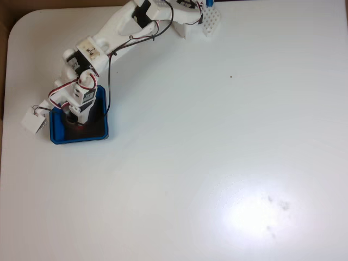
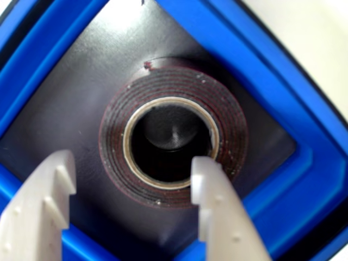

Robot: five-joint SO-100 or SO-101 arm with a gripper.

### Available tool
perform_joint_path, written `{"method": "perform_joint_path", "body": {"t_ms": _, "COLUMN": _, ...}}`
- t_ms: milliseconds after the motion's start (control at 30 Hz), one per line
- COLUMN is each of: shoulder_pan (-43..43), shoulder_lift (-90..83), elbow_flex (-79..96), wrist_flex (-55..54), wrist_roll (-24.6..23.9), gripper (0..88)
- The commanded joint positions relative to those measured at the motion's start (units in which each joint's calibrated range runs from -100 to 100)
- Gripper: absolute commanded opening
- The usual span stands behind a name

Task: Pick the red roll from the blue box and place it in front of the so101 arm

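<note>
The red roll point(image 2: 174, 89) lies flat on the black floor of the blue box point(image 2: 274, 92), its pale core ring and hole facing up. My gripper point(image 2: 132, 166) is open and low over it. One white finger point(image 2: 46, 196) stands outside the roll's left wall; the other fingertip point(image 2: 209, 185) sits at the hole's lower right edge, so the jaws straddle the roll's near wall. In the fixed view the so101 arm point(image 1: 117, 27) reaches from the top edge down-left into the blue box point(image 1: 103, 130), and the gripper point(image 1: 74, 115) covers most of the roll.
My gripper's white wrist camera juts out just left of the box, near the table's left edge. A white perforated piece point(image 1: 212, 20) stands by the arm's base at the top. The white table point(image 1: 217, 152) stretches right and below.
</note>
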Motion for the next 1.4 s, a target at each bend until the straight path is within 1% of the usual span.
{"method": "perform_joint_path", "body": {"t_ms": 0, "shoulder_pan": -0.28, "shoulder_lift": -0.06, "elbow_flex": -4.02, "wrist_flex": -1.18, "wrist_roll": 0.34, "gripper": 19.7}}
{"method": "perform_joint_path", "body": {"t_ms": 1367, "shoulder_pan": -0.28, "shoulder_lift": 4.12, "elbow_flex": -3.3, "wrist_flex": -1.01, "wrist_roll": 0.52, "gripper": 19.5}}
